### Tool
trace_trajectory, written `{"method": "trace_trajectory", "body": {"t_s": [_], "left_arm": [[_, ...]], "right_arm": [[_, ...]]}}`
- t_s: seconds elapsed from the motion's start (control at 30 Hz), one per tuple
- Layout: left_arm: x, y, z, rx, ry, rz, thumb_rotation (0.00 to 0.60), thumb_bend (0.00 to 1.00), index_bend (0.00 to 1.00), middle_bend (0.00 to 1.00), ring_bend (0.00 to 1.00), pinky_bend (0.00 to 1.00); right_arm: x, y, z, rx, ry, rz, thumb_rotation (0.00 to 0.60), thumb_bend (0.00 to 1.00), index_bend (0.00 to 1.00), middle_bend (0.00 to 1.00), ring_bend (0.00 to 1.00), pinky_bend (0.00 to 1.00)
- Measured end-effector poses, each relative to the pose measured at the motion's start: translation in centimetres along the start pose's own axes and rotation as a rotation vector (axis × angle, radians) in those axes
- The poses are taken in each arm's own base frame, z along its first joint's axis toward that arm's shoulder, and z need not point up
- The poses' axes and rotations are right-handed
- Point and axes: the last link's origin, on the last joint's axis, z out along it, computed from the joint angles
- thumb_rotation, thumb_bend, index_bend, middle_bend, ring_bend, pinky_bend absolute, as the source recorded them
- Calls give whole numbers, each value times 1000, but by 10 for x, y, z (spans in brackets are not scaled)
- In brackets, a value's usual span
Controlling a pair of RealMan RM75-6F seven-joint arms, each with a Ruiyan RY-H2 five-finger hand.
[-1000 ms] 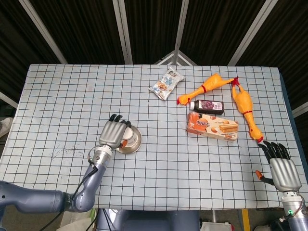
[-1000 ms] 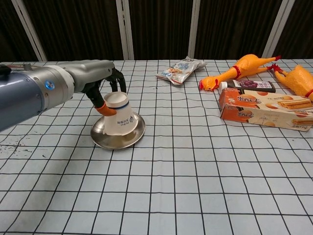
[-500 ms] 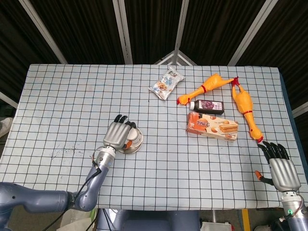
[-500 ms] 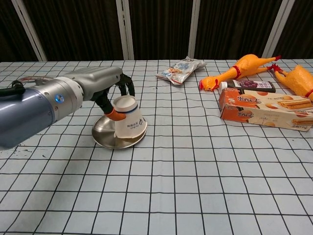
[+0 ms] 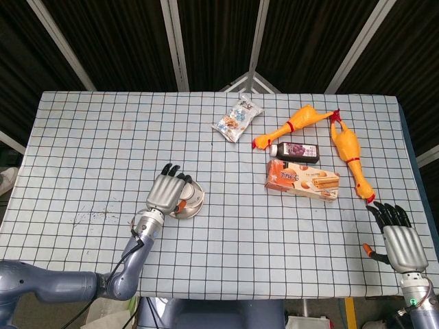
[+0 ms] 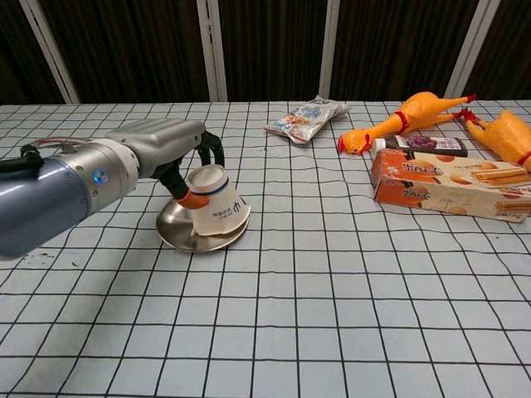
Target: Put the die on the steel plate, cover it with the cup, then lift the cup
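Observation:
In the chest view a white paper cup (image 6: 217, 207) stands mouth-down on the steel plate (image 6: 173, 233), tilted, with its base leaning left and its right rim raised. My left hand (image 6: 184, 162) grips the cup from above and behind, its fingers curled around the base. The die is hidden; I see it nowhere. From the head view my left hand (image 5: 167, 191) covers part of the cup and the left part of the steel plate (image 5: 195, 200). My right hand (image 5: 399, 242) hangs off the table's near right corner, fingers extended, holding nothing.
At the back right lie a snack packet (image 6: 306, 118), two rubber chickens (image 6: 406, 116) (image 6: 504, 129), a dark bottle (image 6: 425, 145) and a biscuit box (image 6: 452, 183). A checked cloth (image 6: 315, 315) covers the table.
My left hand has moved down a little, with the cup still leaning on the plate. The right hand has stayed still.

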Motion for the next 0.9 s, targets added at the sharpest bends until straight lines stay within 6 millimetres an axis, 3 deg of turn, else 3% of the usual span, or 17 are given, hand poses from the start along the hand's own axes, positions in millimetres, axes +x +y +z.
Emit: {"method": "trace_trajectory", "body": {"t_s": [0.47, 0.9], "left_arm": [[8, 5, -5, 24, -108, -47, 600, 496, 477, 384, 127, 88], [19, 8, 0, 52, -65, -25, 600, 496, 495, 396, 127, 88]], "right_arm": [[-1, 1, 1, -3, -6, 5, 600, 260, 161, 107, 83, 0], [-2, 0, 0, -1, -13, 3, 600, 260, 161, 108, 83, 0]]}}
